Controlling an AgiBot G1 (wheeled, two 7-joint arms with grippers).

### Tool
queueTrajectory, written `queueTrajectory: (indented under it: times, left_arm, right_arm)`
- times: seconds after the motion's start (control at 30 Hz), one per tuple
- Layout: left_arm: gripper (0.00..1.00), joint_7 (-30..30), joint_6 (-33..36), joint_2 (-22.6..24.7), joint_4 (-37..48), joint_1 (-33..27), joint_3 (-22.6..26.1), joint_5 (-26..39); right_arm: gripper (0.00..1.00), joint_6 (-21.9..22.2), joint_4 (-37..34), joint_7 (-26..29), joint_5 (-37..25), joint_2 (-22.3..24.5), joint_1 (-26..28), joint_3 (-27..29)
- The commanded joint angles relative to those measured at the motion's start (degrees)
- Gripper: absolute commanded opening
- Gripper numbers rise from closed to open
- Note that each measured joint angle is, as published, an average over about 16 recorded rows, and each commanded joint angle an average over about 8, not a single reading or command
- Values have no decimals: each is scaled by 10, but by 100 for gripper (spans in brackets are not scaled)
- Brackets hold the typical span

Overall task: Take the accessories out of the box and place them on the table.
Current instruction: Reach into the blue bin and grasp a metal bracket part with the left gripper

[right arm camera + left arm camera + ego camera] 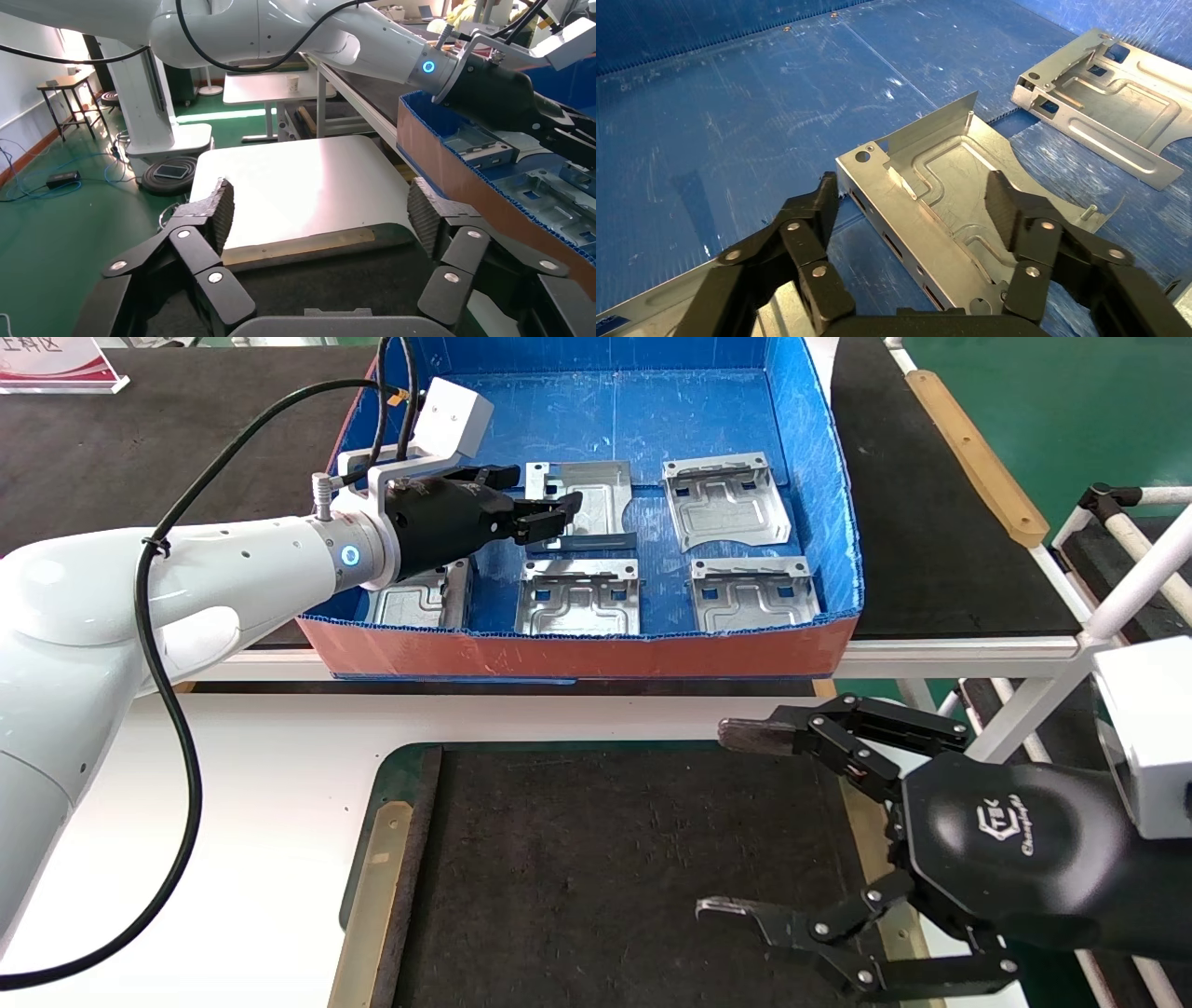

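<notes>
The box point(596, 654), blue inside and orange-red outside, holds several silver plates. My left gripper point(548, 492) is open inside the box, its jaws straddling the near flanged edge of the back middle plate point(591, 491). In the left wrist view the gripper point(916, 203) has that plate point(947, 168) between its fingers, one outside the flange and one over the plate. Other plates lie at the back right point(726, 500), front middle point(579, 596), front right point(754, 593) and front left point(424, 598), half hidden by my arm. My right gripper point(731, 822) is open and empty over the table's dark mat point(605, 859).
The box stands on a dark-topped bench point(931, 523) with a white front rail. The white table point(279, 784) lies in front of it. A white tube frame point(1136, 570) stands at the right. My left arm's black cable point(177, 728) hangs over the table's left part.
</notes>
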Motion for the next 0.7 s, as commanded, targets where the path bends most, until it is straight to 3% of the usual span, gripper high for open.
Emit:
queueTrajectory:
  times: [0.03,0.7]
  left_arm:
    - [0,0,0,0,0,0,0,0]
    - [0,0,0,-1,-2,1,0,0]
  right_arm:
    - [0,0,0,0,0,0,0,0]
    - [0,0,0,0,0,0,0,0]
